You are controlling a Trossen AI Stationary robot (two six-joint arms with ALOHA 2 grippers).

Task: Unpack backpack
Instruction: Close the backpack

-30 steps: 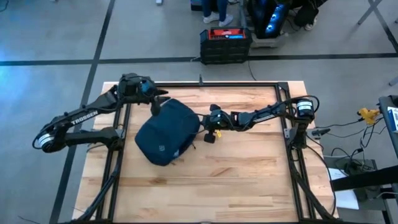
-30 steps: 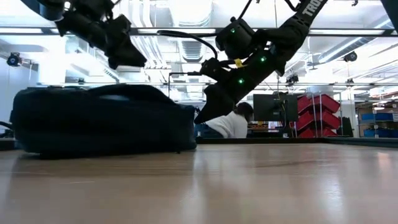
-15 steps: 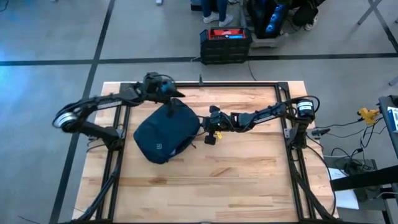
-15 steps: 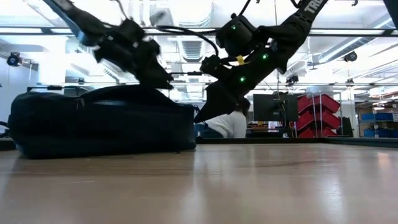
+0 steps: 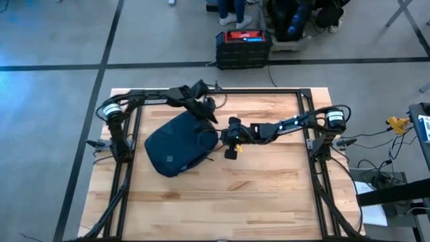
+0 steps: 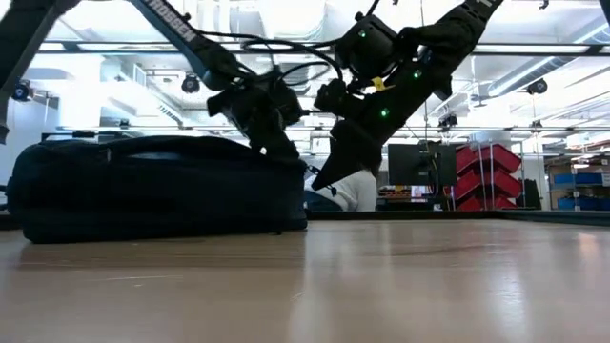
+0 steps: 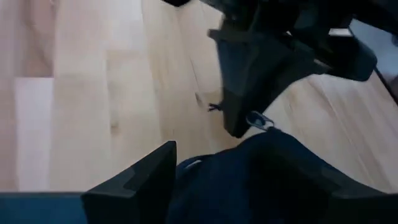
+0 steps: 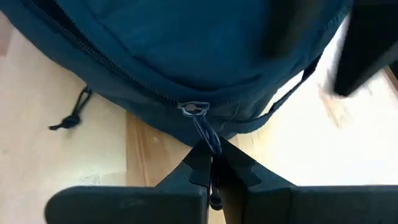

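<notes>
The dark navy backpack (image 5: 176,144) lies flat on the wooden table, left of centre, and fills the left of the low view (image 6: 152,186). My right gripper (image 5: 226,137) is at its right end, shut on a zipper pull. My left gripper (image 5: 209,115) reaches in along the far edge and hangs open over the backpack's far right corner, close to the right gripper. In the left wrist view its fingers (image 7: 140,180) stand on either side of a bulge of navy fabric (image 7: 261,174). My right gripper pinches the dark cord pull (image 8: 207,142) of the zipper slider (image 8: 194,110) between its two fingertips, slanting down from the table's right. The cord's free end (image 8: 215,200) sticks out behind the fingers. The backpack rests on the table. My left gripper: I cannot tell whether its fingers touch the fabric.
A black metal frame (image 5: 309,107) runs around the table. A black box with a red top (image 5: 243,46) stands on the floor beyond the far edge. Bare wood (image 5: 269,188) stretches over the near and right parts. A person (image 6: 355,193) sits in the room behind.
My left arm has swung from the table's far left corner rightward along the far edge and come down onto the backpack's far right corner, beside the right gripper. The right gripper and the backpack have stayed about where they were.
</notes>
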